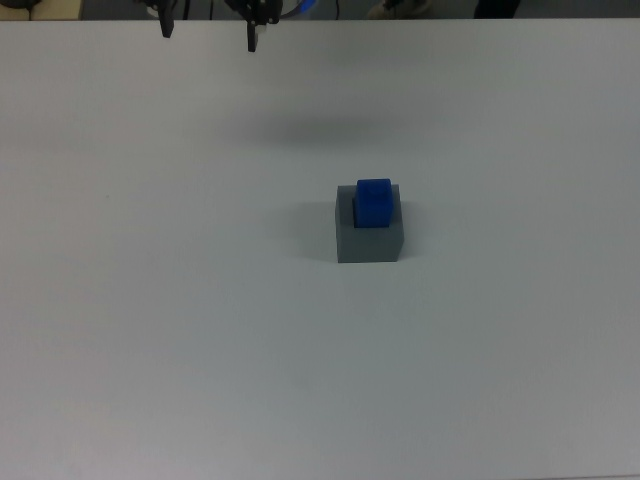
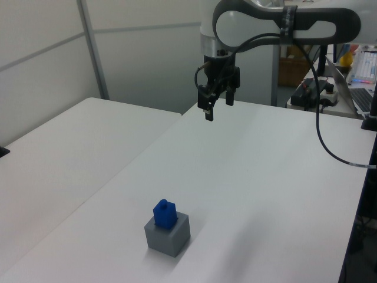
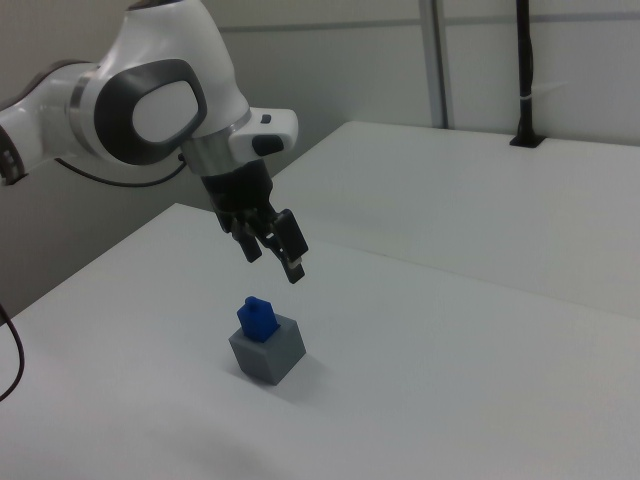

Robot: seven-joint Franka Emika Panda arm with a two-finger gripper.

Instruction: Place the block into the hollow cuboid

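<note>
Black two-finger gripper [image 2: 217, 104] open and empty, high above white bench's [image 1: 150, 330] far edge; small bright-blue block [image 1: 374, 202] upright in matte grey hollow cuboid [image 1: 369, 240] mid-bench

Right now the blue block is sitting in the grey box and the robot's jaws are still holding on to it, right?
Not quite. The block does sit in the hollow cuboid, poking out of the top, but the gripper is not holding it. In the left view it hangs high above the table, far from the box, with open, empty jaws.
</note>
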